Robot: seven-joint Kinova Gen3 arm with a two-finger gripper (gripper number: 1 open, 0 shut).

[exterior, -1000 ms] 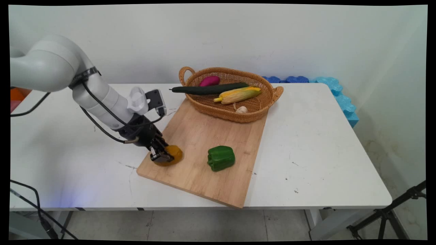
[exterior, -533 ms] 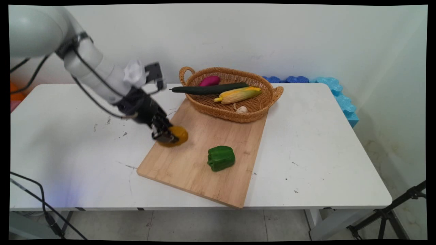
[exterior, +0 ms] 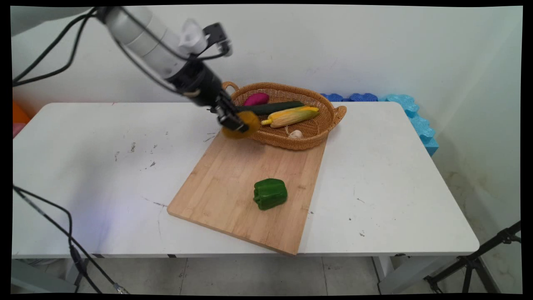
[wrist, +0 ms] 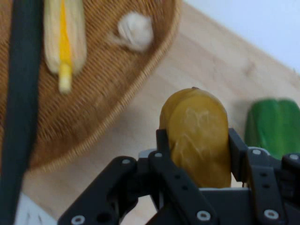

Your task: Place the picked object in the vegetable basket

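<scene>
Now that I have lifted off the cutting board (exterior: pixel 250 183), my claw (exterior: pixel 233 121) grips a potato (wrist: pixel 199 136) at the basket (exterior: pixel 291 141) rim.

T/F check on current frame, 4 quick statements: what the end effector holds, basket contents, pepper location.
1. The end effector is shut on the yellow-brown vegetable. True.
2. The green pepper lies in the basket. False: it sits on the cutting board.
3. The corn lies in the basket. True.
4. The garlic is on the bare table. False: it is in the basket.
</scene>
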